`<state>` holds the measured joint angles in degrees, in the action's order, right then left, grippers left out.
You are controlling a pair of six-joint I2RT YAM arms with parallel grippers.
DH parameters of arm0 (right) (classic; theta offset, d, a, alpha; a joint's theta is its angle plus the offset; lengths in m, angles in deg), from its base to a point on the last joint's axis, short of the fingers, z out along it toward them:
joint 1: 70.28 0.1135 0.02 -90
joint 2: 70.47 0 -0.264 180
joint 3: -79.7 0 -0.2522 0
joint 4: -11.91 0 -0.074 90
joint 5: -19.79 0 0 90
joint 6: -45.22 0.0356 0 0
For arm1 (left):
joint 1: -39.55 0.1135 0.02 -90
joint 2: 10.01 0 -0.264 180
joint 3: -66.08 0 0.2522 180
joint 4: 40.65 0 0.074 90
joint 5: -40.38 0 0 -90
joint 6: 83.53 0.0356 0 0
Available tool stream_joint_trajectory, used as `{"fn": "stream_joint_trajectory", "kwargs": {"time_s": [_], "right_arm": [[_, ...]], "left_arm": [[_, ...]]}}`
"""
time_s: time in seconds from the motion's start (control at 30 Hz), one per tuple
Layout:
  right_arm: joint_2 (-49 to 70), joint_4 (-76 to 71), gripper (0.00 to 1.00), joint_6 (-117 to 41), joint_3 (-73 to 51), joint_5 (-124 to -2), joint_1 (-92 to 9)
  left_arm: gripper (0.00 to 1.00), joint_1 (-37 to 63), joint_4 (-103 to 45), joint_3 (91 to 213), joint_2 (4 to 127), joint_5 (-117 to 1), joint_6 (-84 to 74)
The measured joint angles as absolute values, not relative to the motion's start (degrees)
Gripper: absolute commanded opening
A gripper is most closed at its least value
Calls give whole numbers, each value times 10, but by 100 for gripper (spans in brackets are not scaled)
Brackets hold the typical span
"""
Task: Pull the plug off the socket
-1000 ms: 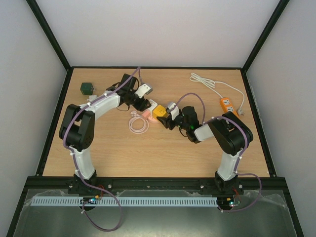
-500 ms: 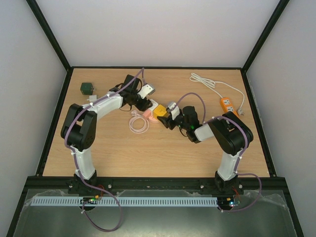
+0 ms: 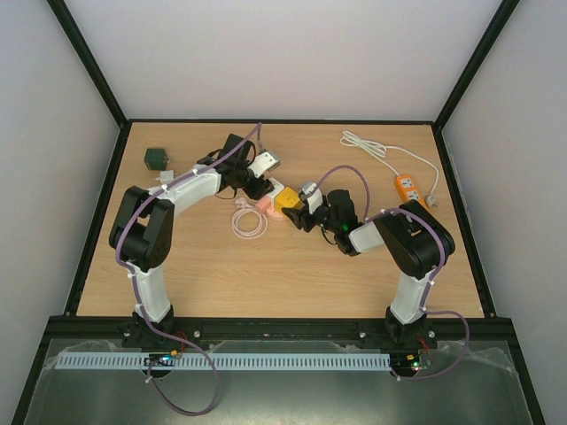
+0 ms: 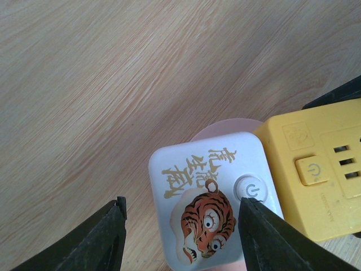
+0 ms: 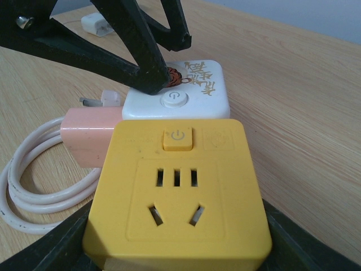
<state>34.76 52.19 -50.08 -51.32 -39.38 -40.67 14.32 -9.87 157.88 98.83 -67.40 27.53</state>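
Observation:
A yellow socket cube (image 3: pixel 286 200) lies mid-table, and my right gripper (image 3: pixel 299 211) is shut on it; its sides sit between the dark fingers in the right wrist view (image 5: pixel 177 192). A white plug block with a tiger print (image 4: pixel 211 197) butts against the yellow cube (image 4: pixel 316 175). It lies over a pink plug (image 5: pixel 90 138) with a coiled white cable (image 3: pixel 248 221). My left gripper (image 4: pixel 181 202) is open. One jaw stands to the left of the white block (image 3: pixel 274 188), the other over its top, and the right fingertip (image 4: pixel 251 212) is by the block's power button.
A green cube (image 3: pixel 158 158) and a small white charger (image 3: pixel 165 177) sit at the far left. An orange power strip (image 3: pixel 408 187) with a white cord (image 3: pixel 381 150) lies at the far right. Black frame rails edge the table.
My left gripper has moved a little right, closing in over the white block. The right gripper and the yellow cube have not moved.

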Motion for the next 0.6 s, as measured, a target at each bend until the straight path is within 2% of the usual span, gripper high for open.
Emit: {"fn": "stream_joint_trajectory", "kwargs": {"time_s": [0.6], "right_arm": [[340,521,7,-480,-515,-397,-407]], "left_arm": [[54,131,-127,1576,988,-624,287]]}}
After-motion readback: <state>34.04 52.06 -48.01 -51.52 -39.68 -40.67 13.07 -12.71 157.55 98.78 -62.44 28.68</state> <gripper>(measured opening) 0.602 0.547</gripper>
